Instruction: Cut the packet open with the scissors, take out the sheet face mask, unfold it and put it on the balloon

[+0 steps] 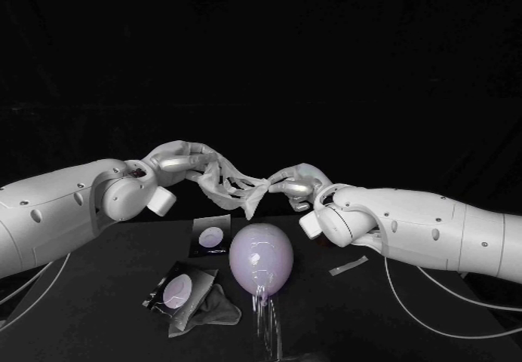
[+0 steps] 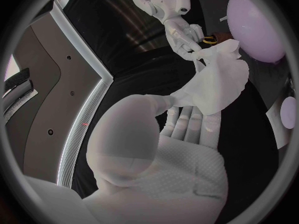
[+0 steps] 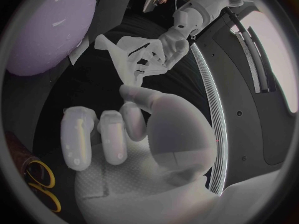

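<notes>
Across the black table (image 1: 435, 324), well past the midpoint of the job by the look of it: cutting and taking-out apparently done, unfolding in hand, laying on the balloon not yet begun. Near the tabletop's middle, pale lilac egg-shaped rubber balloon (image 1: 261, 260), bare, long axis lying 12 to 6 o'clock in the head view, blunt end toward 12, narrower end toward 6. Lifted clear of the surface at 12 o'clock from the balloon, silver left hand (image 1: 185, 162) on the 9 o'clock side, fingers curled into fabric and gripping it, and silver right hand (image 1: 296, 185) on the 3 o'clock side, pinching an edge between thumb and fingertip. Strung between them, thin white sheet face mask (image 1: 234, 190), bunched and only partly spread, long axis close to 9 to 3 o'clock, a loose fold sagging toward 6; face side impossible to tell. At 10 o'clock from the balloon, flat dark square packet with a pale round print (image 1: 210, 234); at 8 o'clock, second dark packet of the same kind (image 1: 177, 290), tilted, with a crumpled grey wad (image 1: 209, 313) touching its 5 o'clock corner; source of the mask between the two, hard to say. In the right wrist view, yellow-handled scissors (image 3: 40, 184), lying on the table, held by neither hand. At 3 o'clock from the balloon, small pale cut-off strip (image 1: 350, 265).
</notes>
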